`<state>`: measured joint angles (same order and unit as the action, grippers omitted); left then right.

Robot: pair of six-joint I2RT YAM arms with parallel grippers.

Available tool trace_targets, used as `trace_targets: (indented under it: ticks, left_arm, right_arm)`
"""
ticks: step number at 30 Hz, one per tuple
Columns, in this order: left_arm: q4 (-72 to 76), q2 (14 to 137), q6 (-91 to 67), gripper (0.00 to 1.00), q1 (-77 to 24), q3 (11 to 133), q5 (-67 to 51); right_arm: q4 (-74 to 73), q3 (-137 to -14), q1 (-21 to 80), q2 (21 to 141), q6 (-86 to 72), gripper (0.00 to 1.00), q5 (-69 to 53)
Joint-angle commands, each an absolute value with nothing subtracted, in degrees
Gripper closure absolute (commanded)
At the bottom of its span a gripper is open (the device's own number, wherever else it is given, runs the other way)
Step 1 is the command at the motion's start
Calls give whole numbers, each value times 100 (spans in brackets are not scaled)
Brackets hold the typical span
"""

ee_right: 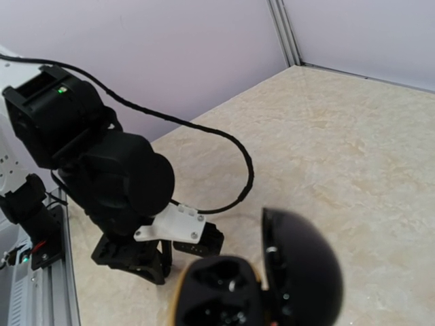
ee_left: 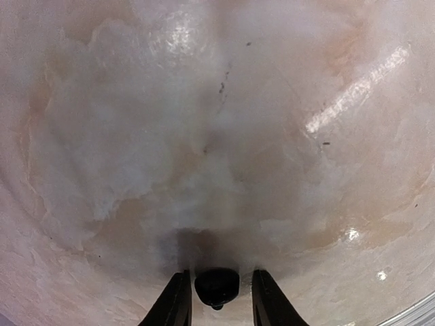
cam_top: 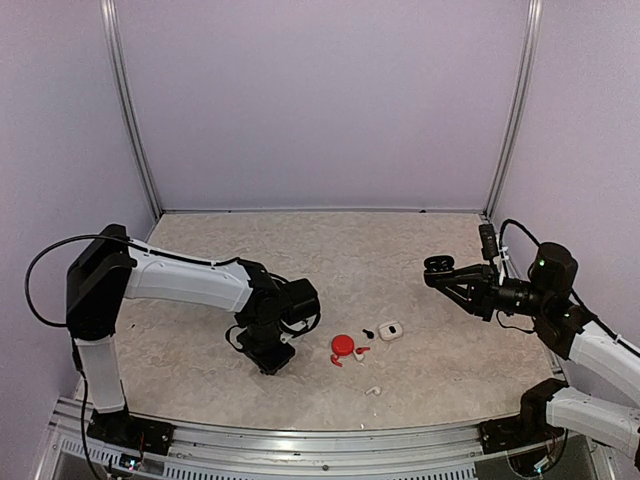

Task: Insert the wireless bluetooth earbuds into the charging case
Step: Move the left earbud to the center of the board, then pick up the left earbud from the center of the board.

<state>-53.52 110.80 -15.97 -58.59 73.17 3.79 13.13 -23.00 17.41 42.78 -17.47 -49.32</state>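
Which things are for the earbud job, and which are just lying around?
For the job: open black case in the right gripper; black earbud at the left gripper.
Lying around for now: red case, white case, white earbud.

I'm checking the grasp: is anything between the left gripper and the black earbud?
Nothing visible: the black earbud lies on the table, right between the left gripper's open jaws.
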Motion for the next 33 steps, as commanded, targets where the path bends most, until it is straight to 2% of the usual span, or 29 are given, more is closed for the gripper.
trace_targets:
  ticks: [1,28,33]
  left_arm:
    - [-5520,11396,-1460,67,-5888,7461,596]
    - [-5280,11198,-1349,68,-5710,7495,643]
    - [-5253,11197,-1346,71,-5717,7399,498]
  right_arm:
    - [1370,-2336,1670,4269,-1731,100,-5034]
    - [1327,-2329,1669,4250,-1722,100,-5010]
    - [1321,-2338,1670,4259,-1720,100,-5008]
